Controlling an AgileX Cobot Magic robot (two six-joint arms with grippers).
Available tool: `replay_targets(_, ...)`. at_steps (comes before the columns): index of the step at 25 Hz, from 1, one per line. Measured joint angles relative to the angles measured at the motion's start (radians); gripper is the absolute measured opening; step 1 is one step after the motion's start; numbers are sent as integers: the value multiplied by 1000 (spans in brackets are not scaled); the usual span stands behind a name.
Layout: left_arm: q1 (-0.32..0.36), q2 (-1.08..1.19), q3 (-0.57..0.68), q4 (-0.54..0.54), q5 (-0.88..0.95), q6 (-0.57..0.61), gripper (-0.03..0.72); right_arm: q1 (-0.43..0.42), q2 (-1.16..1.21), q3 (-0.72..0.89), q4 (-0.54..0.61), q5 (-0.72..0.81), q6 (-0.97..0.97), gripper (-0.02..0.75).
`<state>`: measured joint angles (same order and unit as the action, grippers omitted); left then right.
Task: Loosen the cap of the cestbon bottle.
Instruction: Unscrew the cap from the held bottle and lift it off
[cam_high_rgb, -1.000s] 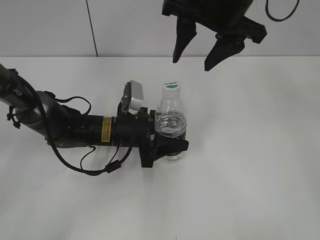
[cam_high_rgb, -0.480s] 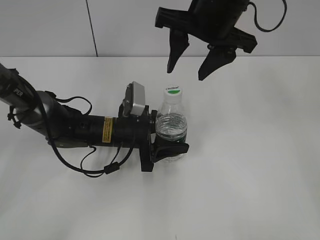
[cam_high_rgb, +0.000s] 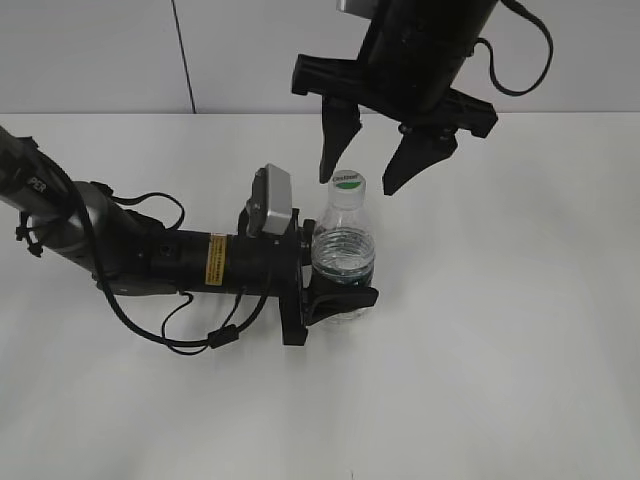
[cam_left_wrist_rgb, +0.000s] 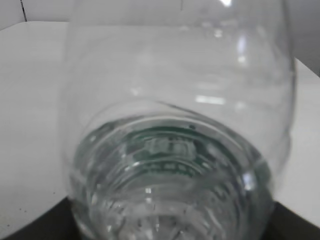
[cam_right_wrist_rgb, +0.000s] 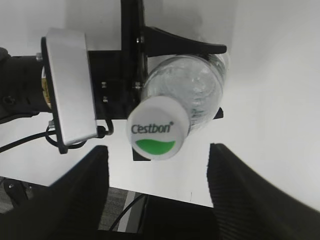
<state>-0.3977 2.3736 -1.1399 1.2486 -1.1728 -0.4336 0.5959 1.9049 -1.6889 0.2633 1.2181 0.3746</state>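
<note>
While left hand (cam_high_rgb: 335, 290) grips, capped cestbon bottle (cam_high_rgb: 342, 255) with clear water.

— Where does the exterior camera stand?

— High in front of the table (cam_high_rgb: 520, 380), looking down at a slant toward the back wall. It takes in both arms and the bottle (cam_high_rgb: 343, 252) mid-frame.

— And the left wrist one?

— Pressed right up against the bottle (cam_left_wrist_rgb: 175, 150), looking level along the table; the clear plastic fills almost the whole frame.

— The right wrist?

— It hangs above, facing straight down onto the cap (cam_right_wrist_rgb: 158, 127), fairly near, with its own fingers (cam_right_wrist_rgb: 85, 190) dark at the bottom edge.

— What do they share?

— All three see the bottle. The exterior and right wrist views also share the cap (cam_high_rgb: 346, 182) and the left arm's camera (cam_right_wrist_rgb: 70, 90).
</note>
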Motion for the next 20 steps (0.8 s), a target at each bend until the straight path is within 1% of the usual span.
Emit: replay_targets(20, 0, -3, -5, 0, 10, 14, 412, 6, 37, 1, -30, 0, -7, 473)
